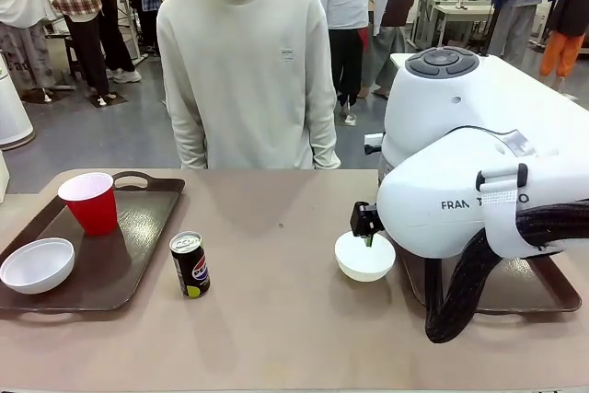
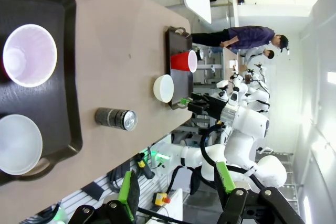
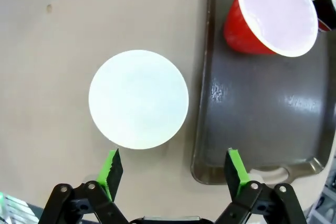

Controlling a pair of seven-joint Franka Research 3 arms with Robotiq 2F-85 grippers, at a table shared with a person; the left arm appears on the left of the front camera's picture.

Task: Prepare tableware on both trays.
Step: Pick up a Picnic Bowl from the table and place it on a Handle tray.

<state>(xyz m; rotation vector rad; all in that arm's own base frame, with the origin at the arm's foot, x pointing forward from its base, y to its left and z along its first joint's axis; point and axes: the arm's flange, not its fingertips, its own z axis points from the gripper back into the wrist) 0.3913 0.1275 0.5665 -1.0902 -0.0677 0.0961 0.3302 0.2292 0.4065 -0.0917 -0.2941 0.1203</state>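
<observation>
On the left tray (image 1: 138, 227) stand a red cup (image 1: 89, 202) and a white bowl (image 1: 38, 264). A Pepsi can (image 1: 190, 264) stands upright on the bare table just right of that tray. A second white bowl (image 1: 364, 257) rests on the table beside the right tray (image 1: 543, 292). My right gripper (image 1: 367, 236) hangs open right above it. In the right wrist view the bowl (image 3: 138, 99) lies just ahead of the open gripper (image 3: 173, 167), with the tray (image 3: 262, 114) and a second red cup (image 3: 273, 17) beside it. My left gripper (image 2: 175, 184) is open and empty, high above the table.
A person (image 1: 244, 71) stands at the far side of the table, hands down. My right arm's bulky white body (image 1: 479, 172) covers most of the right tray. In the left wrist view the can (image 2: 115, 118) shows between the two trays.
</observation>
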